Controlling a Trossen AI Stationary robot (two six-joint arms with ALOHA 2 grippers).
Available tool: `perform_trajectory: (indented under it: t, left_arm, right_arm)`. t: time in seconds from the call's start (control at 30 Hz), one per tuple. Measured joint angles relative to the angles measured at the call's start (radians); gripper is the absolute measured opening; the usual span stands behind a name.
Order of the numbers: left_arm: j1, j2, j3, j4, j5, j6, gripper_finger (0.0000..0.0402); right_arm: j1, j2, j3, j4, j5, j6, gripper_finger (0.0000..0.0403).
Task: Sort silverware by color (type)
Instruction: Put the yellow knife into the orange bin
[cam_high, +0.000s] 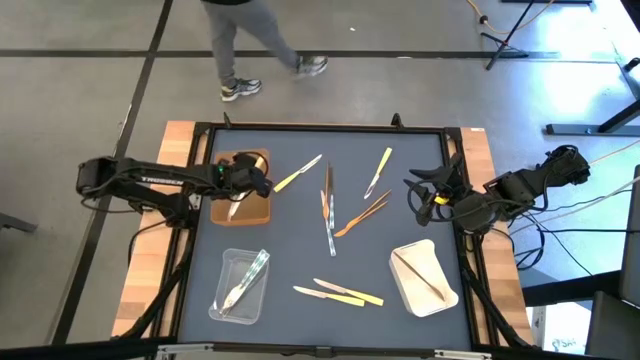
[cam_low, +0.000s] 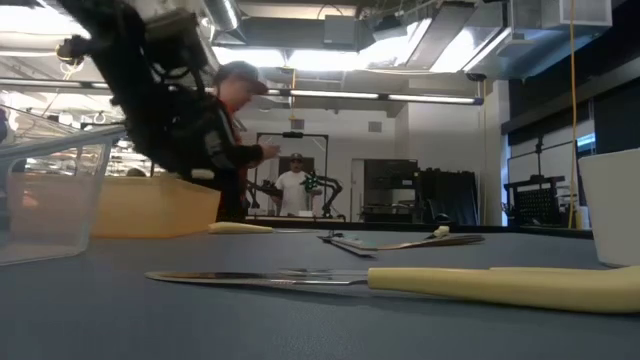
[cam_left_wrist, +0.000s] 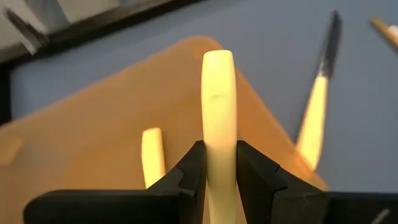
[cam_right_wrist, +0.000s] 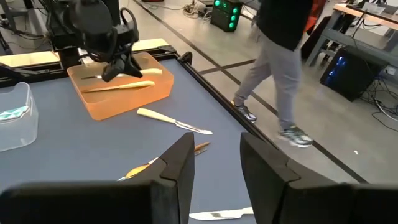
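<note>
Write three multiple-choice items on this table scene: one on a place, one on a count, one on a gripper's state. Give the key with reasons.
1. Where is the left gripper?
A. Over the brown tray
B. Over the white tray
C. Off the table

2. How many trays stand on the table?
A. One
B. Three
C. Five

3. What is the left gripper doing?
A. Standing open and empty
B. Shut on a pale yellow utensil
C. Shut on a wooden stick

Key: 1 A, the high view shows it above the brown tray at the table's left. 2 B, brown, clear tray and white show from above. 3 B, the left wrist view shows the fingers pressed against a yellow handle.
</note>
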Motion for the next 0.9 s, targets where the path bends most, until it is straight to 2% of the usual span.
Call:
perform_trajectory:
  t: [0.3,0.6,0.9]
  left_arm:
    - [0.063,0.000,-0.130,0.175,0.112,-0.003,0.0062]
    - [0.088,0.000,-0.150,0.179,0.184,-0.007,0.0063]
    - [0.092,0.000,-0.150,0.178,0.184,-0.008,0.0096]
  right_arm:
    - [0.000,0.000,0.000,0.000,0.001,0.000,0.0117]
    - [0.000,0.000,0.000,0.000,0.001,0.000,0.0117]
    - [-0.050,0.000,0.000,0.054,-0.002,0.000,0.0117]
